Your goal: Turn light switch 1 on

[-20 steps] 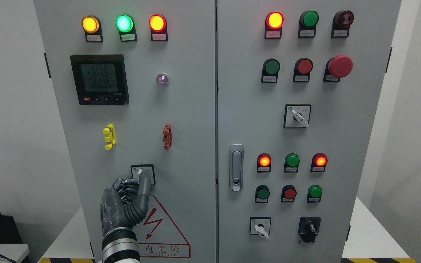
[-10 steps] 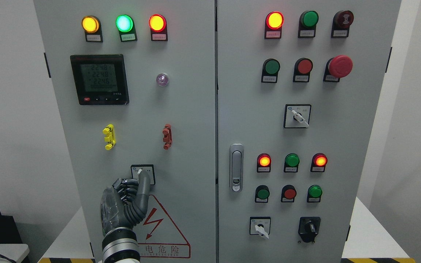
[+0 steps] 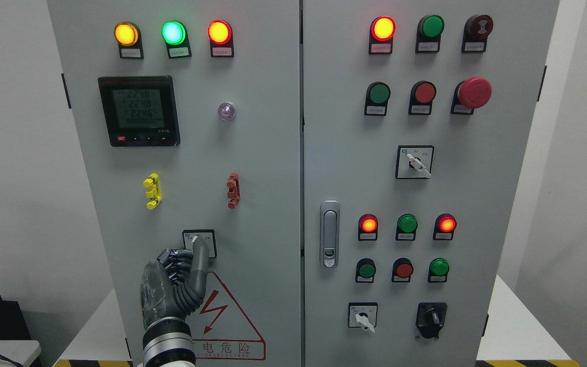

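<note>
left robot hand [image 3: 174, 285] has one finger on the light switch [image 3: 199, 243] just above the warning triangle [image 3: 222, 318], other fingers curled, holding nothing. best bet: push the little lever sideways steadily, don't slip off.

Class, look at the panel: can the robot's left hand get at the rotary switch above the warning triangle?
Probably yes: the left hand is already there, one extended finger at the rotary switch, nothing between them.

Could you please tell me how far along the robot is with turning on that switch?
Done: the left hand has reached the rotary switch on the left cabinet door. In hand: one extended finger lies over its knob. Left: whether the knob has turned cannot be seen.
</note>
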You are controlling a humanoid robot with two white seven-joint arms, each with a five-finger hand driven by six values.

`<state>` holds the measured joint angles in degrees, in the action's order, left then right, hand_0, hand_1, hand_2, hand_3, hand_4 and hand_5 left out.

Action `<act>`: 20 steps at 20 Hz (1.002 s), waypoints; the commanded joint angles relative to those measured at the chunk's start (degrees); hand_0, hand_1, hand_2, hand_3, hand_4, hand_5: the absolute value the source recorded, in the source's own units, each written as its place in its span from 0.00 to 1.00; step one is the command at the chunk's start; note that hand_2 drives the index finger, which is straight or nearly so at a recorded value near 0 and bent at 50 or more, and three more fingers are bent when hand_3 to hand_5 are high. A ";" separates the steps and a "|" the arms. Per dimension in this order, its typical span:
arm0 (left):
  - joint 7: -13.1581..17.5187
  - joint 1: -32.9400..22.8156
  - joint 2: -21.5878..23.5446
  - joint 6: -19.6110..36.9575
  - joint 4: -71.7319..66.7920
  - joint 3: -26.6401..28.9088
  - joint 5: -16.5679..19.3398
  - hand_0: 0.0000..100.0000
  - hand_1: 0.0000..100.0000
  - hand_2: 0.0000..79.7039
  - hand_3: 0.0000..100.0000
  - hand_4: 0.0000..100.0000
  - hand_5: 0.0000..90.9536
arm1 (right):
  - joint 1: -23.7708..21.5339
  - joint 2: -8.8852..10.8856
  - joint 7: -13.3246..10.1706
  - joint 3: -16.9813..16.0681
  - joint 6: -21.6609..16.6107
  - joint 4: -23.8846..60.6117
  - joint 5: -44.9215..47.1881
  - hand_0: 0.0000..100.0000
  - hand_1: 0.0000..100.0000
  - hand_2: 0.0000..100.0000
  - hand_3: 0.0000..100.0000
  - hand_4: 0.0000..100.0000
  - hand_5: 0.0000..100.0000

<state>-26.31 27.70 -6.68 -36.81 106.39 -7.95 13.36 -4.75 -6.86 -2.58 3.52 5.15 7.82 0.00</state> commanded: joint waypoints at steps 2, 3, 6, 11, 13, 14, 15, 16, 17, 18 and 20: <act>0.04 -0.02 0.00 -0.02 -0.04 -0.05 0.00 0.46 0.34 0.65 0.85 0.93 0.95 | 0.00 0.00 0.03 0.00 0.04 0.00 0.97 0.12 0.39 0.00 0.00 0.00 0.00; 0.04 0.07 0.08 -0.02 0.04 -0.05 0.00 0.46 0.33 0.65 0.85 0.93 0.95 | 0.00 0.00 0.03 0.00 0.04 0.00 0.97 0.12 0.39 0.00 0.00 0.00 0.00; 0.04 0.34 0.00 -0.02 0.04 -0.05 0.00 0.47 0.33 0.65 0.86 0.93 0.95 | 0.00 0.00 0.03 0.00 0.04 0.00 1.05 0.12 0.39 0.00 0.00 0.00 0.00; 0.12 0.42 0.00 -0.02 -0.05 -0.05 0.00 0.48 0.32 0.66 0.87 0.95 0.95 | 0.00 0.00 0.03 0.00 0.04 0.00 1.05 0.12 0.39 0.00 0.00 0.00 0.00; 0.12 0.42 0.00 -0.02 -0.05 -0.05 0.00 0.49 0.31 0.67 0.88 0.95 0.95 | 0.00 0.00 0.03 0.00 0.04 0.00 0.97 0.12 0.39 0.00 0.00 0.00 0.00; 0.12 0.42 0.00 -0.02 0.04 -0.05 0.00 0.49 0.31 0.67 0.88 0.95 0.95 | 0.00 0.00 0.03 0.00 0.04 0.00 1.05 0.12 0.39 0.00 0.00 0.00 0.00; 0.12 0.42 0.00 -0.02 0.04 -0.05 0.00 0.49 0.31 0.67 0.88 0.95 0.95 | 0.00 0.00 0.03 0.00 0.04 0.00 1.05 0.12 0.39 0.00 0.00 0.00 0.00; 0.12 0.42 0.00 -0.02 0.04 -0.05 0.00 0.50 0.30 0.68 0.89 0.96 0.95 | 0.00 0.00 0.03 0.00 0.04 0.00 1.05 0.12 0.39 0.00 0.00 0.00 0.00; 0.12 0.42 0.00 -0.02 0.04 -0.05 0.00 0.50 0.30 0.68 0.89 0.96 0.95 | 0.00 0.00 0.03 0.00 0.04 0.00 1.05 0.12 0.39 0.00 0.00 0.00 0.00; 0.21 0.42 0.00 -0.02 0.04 -0.05 0.00 0.50 0.30 0.68 0.90 0.96 0.95 | 0.00 0.00 0.03 0.00 0.04 0.00 0.97 0.12 0.39 0.00 0.00 0.00 0.00; 0.21 0.42 0.00 -0.02 0.04 -0.05 0.00 0.51 0.30 0.68 0.90 0.97 0.95 | 0.00 0.00 0.03 0.00 0.04 0.00 1.05 0.12 0.39 0.00 0.00 0.00 0.00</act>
<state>-26.17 28.09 -6.68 -37.01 106.40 -7.99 13.36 -4.75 -6.86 -2.57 3.52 5.15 7.82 0.00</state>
